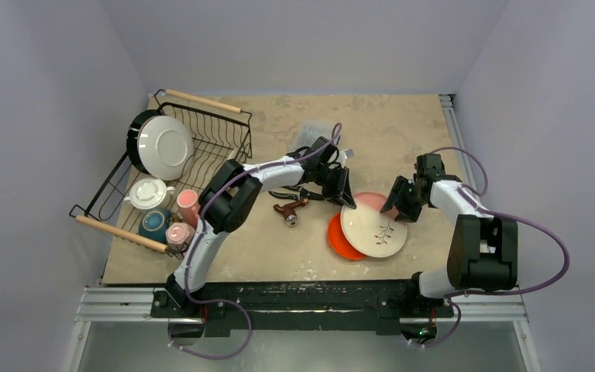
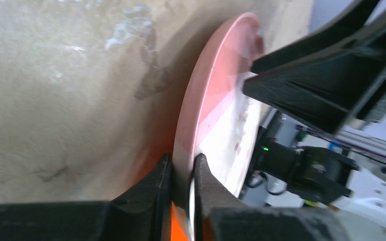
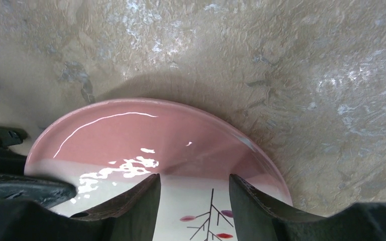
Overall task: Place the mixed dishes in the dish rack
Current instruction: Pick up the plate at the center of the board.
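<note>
Left gripper (image 1: 346, 198) (image 2: 181, 165): jaws clamped on far-left rim of pink-and-white plate (image 1: 376, 229) (image 2: 221, 100) (image 3: 146, 135).
Right gripper (image 1: 397, 204) (image 3: 193, 186): fingers (image 3: 135, 206) apart, hovering over that plate's far-right edge.
Dish rack (image 1: 236, 132): left side of table (image 1: 403, 132), long axis far to near, wooden handles (image 1: 201, 101) at both ends.
Pink-and-white plate: right of centre, overlapping orange plate (image 1: 335, 240), twig motif face up.

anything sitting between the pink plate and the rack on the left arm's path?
The left gripper pinches the pink plate by its rim. Between it and the dish rack, black-and-red hand tools lie on the table. A low drag would likely hit them; a lifted carry should pass over.
</note>
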Controlling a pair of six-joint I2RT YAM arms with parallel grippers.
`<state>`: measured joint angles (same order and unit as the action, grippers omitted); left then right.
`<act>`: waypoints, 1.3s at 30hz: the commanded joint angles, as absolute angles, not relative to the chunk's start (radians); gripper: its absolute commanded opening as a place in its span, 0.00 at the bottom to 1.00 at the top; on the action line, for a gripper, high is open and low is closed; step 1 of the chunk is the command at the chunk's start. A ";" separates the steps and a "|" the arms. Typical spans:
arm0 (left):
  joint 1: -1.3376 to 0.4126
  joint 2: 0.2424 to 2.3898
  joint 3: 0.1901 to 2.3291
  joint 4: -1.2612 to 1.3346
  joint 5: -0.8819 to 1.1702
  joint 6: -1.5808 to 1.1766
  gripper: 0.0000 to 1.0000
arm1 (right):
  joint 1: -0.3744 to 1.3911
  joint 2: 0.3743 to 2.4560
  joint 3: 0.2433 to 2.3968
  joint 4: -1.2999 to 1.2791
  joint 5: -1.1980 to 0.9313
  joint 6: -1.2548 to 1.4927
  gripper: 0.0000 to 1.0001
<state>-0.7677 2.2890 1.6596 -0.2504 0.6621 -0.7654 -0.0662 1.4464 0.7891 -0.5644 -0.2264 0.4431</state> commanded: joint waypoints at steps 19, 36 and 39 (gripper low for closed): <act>-0.638 1.768 1.653 -0.429 0.674 -1.080 0.00 | 0.088 1.278 1.378 -0.912 -0.197 0.295 0.69; -0.239 1.329 1.646 -1.024 0.620 -1.217 0.00 | 0.609 1.025 1.419 -0.404 -0.441 -0.191 0.99; -0.226 1.303 1.624 -1.023 0.631 -1.248 0.00 | 0.683 1.122 1.508 -0.563 -0.415 -0.361 0.99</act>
<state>-0.2413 1.3670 1.6268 -1.0534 0.5217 -1.1526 0.6197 1.0195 1.4208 -0.4774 -0.4217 -0.1184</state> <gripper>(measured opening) 0.115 0.987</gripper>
